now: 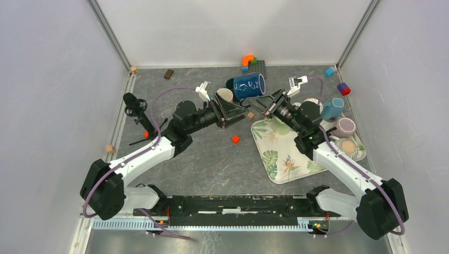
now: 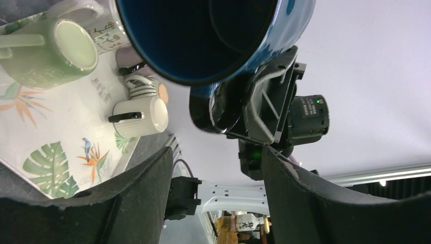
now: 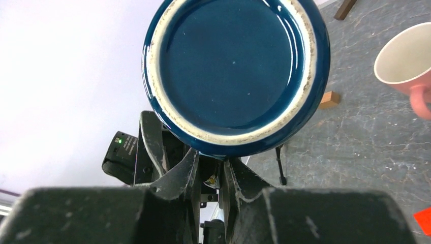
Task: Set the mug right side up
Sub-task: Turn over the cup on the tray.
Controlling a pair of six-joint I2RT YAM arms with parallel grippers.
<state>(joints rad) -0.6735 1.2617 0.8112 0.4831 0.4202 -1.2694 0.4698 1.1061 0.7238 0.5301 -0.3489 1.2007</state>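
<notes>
The dark blue mug (image 1: 247, 84) hangs on its side above the table, between my two grippers. My right gripper (image 1: 255, 102) is shut on its handle from the side. In the right wrist view the mug's flat base (image 3: 236, 71) faces the camera, and the right gripper (image 3: 211, 170) pinches the handle at the lower edge, fingers nearly together. In the left wrist view the mug's open mouth (image 2: 203, 30) faces the camera. My left gripper (image 2: 216, 157) is open and empty just short of the mug, which is also where it sits in the top view (image 1: 241, 111).
A leaf-print tray (image 1: 286, 159) at the right holds several mugs, among them a green one (image 2: 51, 51) and a white ribbed one (image 2: 140, 114). A pink cup (image 1: 225, 95) lies beside the left gripper. A red cube (image 1: 235, 139), a wooden block (image 1: 250, 115) and a black stand (image 1: 135, 108) are on the table.
</notes>
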